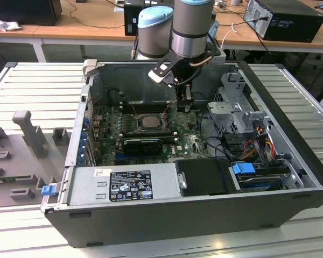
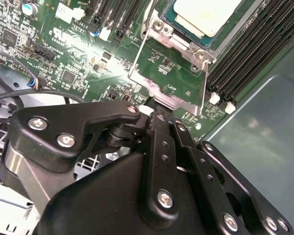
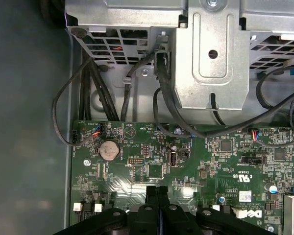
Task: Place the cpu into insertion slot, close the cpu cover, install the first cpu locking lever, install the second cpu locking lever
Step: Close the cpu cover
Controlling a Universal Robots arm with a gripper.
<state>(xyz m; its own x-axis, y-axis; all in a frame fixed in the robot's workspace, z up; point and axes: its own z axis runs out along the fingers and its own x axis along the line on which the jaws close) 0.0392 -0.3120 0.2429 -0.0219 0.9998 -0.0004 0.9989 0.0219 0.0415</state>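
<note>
On the exterior view's left, grey blocks [image 1: 28, 129] lie on the slatted metal desk [image 1: 37, 86]. Beside them stands an open computer case [image 1: 204, 220]. A silver power supply [image 1: 124, 185] runs along its near side.

Behind that lies the green board [image 1: 105, 126], with a long black card [image 1: 142, 144] across it. Just past the card, the chip [image 1: 148, 121] sits flat in the socket [image 1: 135, 117], pale top up. In the second wrist view the chip [image 2: 206, 12] lies inside the socket's metal rim [image 2: 160, 25], with black memory slots [image 2: 255, 44] alongside.

The cover [image 2: 146, 84] is swung open, clear of the chip, and green board shows through its square cut-out.

To the exterior view's right of the socket, the arm reaches down into the case, with the gripper [image 1: 184, 102] low over the board. In the second wrist view the gripper [image 2: 154, 111] is clenched, its tips pressed together on the cover's free edge. The first wrist view shows the fingers [image 3: 152, 196] closed against each other above the board, near a coin battery [image 3: 108, 150].

Further right stands a grey metal drive cage [image 1: 234, 102], with black cables [image 3: 161, 93] hanging beneath it [image 3: 210, 58].
</note>
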